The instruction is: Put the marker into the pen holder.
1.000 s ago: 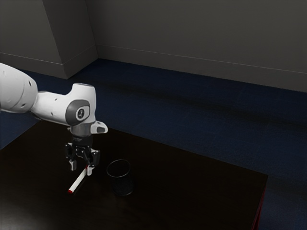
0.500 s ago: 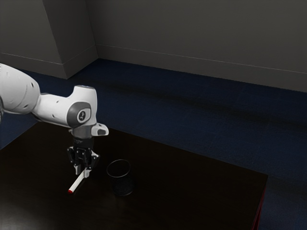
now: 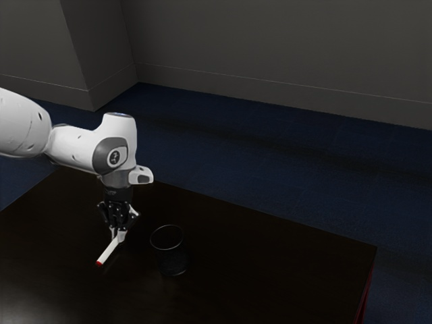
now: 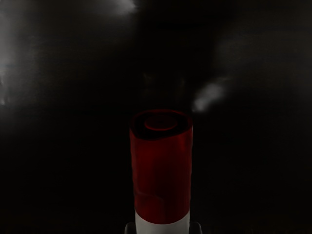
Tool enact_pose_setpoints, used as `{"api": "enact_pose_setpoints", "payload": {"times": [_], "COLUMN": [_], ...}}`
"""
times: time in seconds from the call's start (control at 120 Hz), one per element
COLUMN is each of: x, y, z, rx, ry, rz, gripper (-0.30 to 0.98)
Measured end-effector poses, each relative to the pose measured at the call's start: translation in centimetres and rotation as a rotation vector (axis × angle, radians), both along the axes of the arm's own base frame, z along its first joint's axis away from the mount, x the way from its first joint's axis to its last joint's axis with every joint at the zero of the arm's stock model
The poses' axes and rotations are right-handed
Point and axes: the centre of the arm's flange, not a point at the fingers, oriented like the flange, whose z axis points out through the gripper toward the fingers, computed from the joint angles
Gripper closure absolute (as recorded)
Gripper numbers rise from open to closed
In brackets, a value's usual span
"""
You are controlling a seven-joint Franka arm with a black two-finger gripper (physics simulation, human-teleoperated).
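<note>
Item 1, the marker: held aslant and low by the table, its red end pointing away from the pen holder. Whether that end is clear of the surface cannot be determined. The jaws are drawn in to the marker's width, with 2 fingers bearing on opposite sides of the white barrel, near the end away from the red end. The grip appears adequate for lifting, though a hold this close to 1 end may let the long free part sag or pivot. Item 2, the pen holder: the dark cup stands upright near the jaws, toward the exterior view's right, apart from the marker, its mouth open upward. Recommended procedure: maintain an even squeeze and raise the marker straight up until its lowest point is above the rim. Turn it toward vertical, red end down, before closing on the cup; a slanted approach risks striking the wall of the cup and tipping it. Centre the red end over the mouth, lower slowly, and release only when it is well inside. Beyond the table lie the blue floor and, farthest, the grey room wall; neither affects the work.
</note>
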Motion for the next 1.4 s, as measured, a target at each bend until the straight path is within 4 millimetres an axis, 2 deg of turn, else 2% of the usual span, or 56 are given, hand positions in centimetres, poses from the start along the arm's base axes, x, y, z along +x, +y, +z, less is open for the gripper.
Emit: {"api": "enact_pose_setpoints", "payload": {"times": [0.067, 0.117, 0.192, 0.242, 0.283, 0.375, 0.467, 0.633, 0.717, 0.933, 1.117, 1.217, 1.4], "x": [0.4, 0.5, -0.5, -1.7, -3.0, -5.6, -7.5, -10.3, -10.8, -10.1, -9.7, -9.6, -9.6], "y": [-1.5, -3.6, -7.1, -9.4, -11.0, -12.0, -14.8, -19.1, -19.9, -19.7, -17.9, -17.5, -18.1], "z": [4.0, 7.6, 13.1, 15.7, 17.3, 19.2, 21.1, 19.9, 19.4, 16.8, 15.2, 14.7, 14.6], "rx": [0.029, 0.057, 0.124, 0.172, 0.199, 0.233, 0.238, 0.168, 0.139, 0.091, 0.093, 0.092, 0.085], "ry": [-0.082, -0.172, -0.339, -0.445, -0.524, -0.665, -0.787, -0.86, -0.872, -0.847, -0.823, -0.815, -0.811], "rz": [-0.058, -0.125, -0.258, -0.348, -0.401, -0.425, -0.438, -0.333, -0.265, -0.113, 0.0, 0.039, 0.062], "gripper": [0.77, 0.78, 0.78, 0.79, 0.79, 0.79, 0.79, 0.79, 0.79, 0.79, 0.79, 0.79, 0.39]}}
